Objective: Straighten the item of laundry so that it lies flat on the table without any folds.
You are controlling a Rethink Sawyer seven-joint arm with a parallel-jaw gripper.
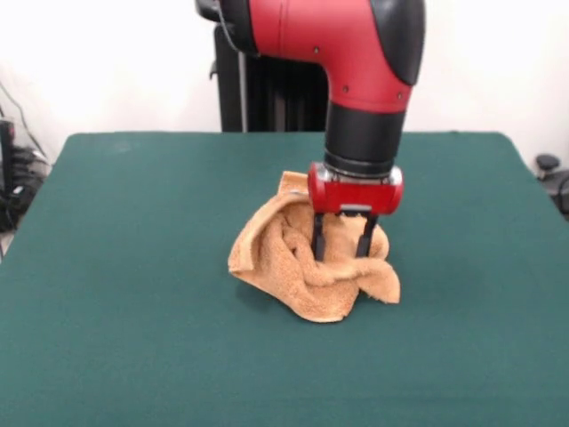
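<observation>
I see the orange-tan terry-cloth towel [307, 267] bunched mid-table on the dark green felt table [133, 267]. The red-and-black gripper [340, 253] stands with fingers parted, seemingly sunk into the heap. Closing here may pinch several layers, dragging the bundle instead of unfolding it.

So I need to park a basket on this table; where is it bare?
The green table is bare between the crumpled towel and every edge, widest on the picture's left and along the near edge. It is crowded only mid-table, where the gripper reaches the towel.
</observation>
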